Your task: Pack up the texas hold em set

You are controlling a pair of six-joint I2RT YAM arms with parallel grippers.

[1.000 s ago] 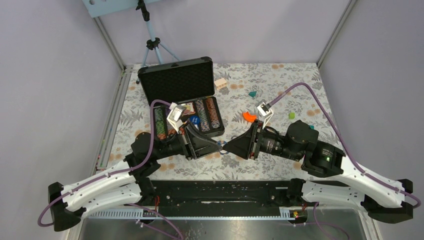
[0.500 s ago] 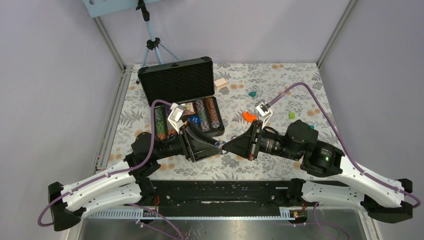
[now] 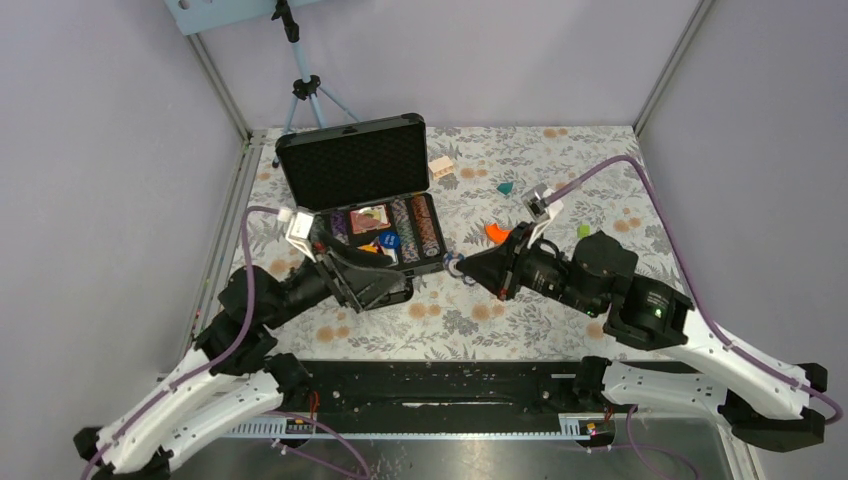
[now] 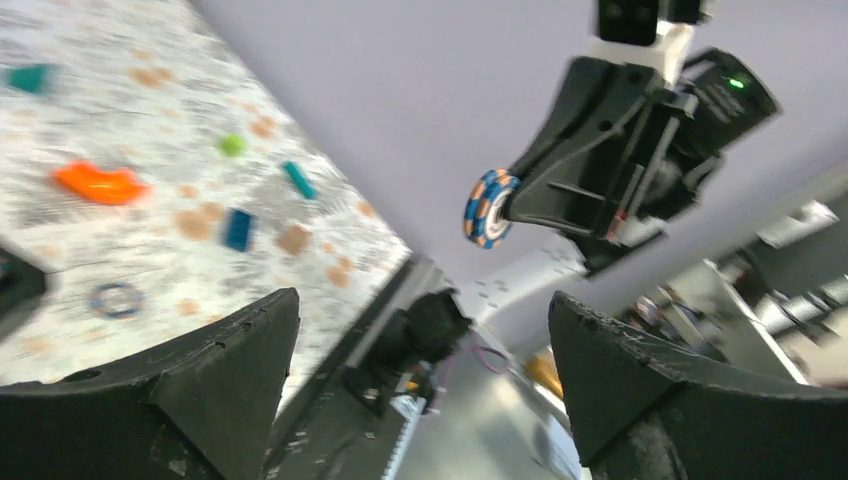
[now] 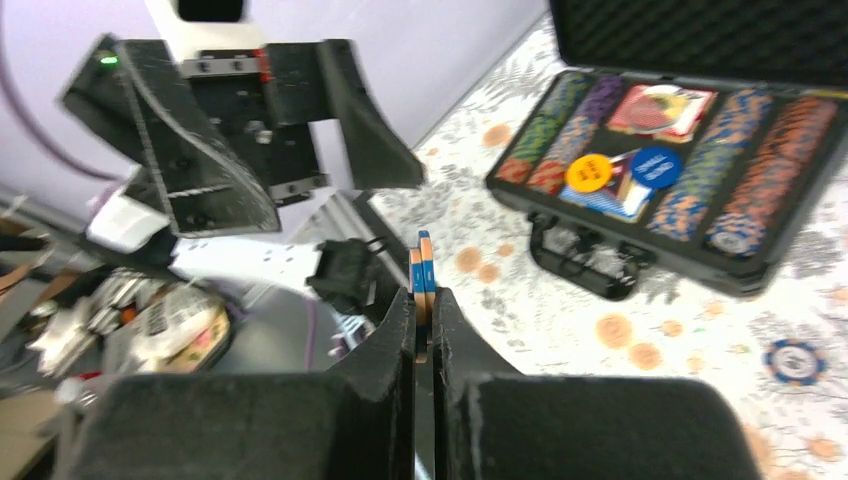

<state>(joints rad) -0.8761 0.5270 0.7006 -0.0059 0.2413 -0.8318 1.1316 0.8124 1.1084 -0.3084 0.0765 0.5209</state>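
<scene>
While its foam-lined lid stands raised, the briefcase [image 3: 352, 165] sits on the table [image 3: 560, 170]. Its tray holds rows of striped chips [image 5: 745, 170], card decks [image 5: 660, 108] and two round discs [image 5: 588, 172]. One loose chip [image 5: 795, 360] lies near the briefcase's front. Just right of the briefcase, the right end effector [image 3: 462, 267] pinches blue-and-orange chips [image 4: 490, 207] edgewise. Over its front edge, the left end effector [image 4: 422, 300] gapes wide, holding nothing.

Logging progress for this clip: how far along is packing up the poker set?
Mostly done: the open briefcase already holds rows of poker chips, card decks and two round discs. In hand: the right gripper pinches blue-and-orange chips edge-on; the left gripper is open and empty. Left: seat those chips, collect the loose chip lying on the floral table, then close the lid.
</scene>
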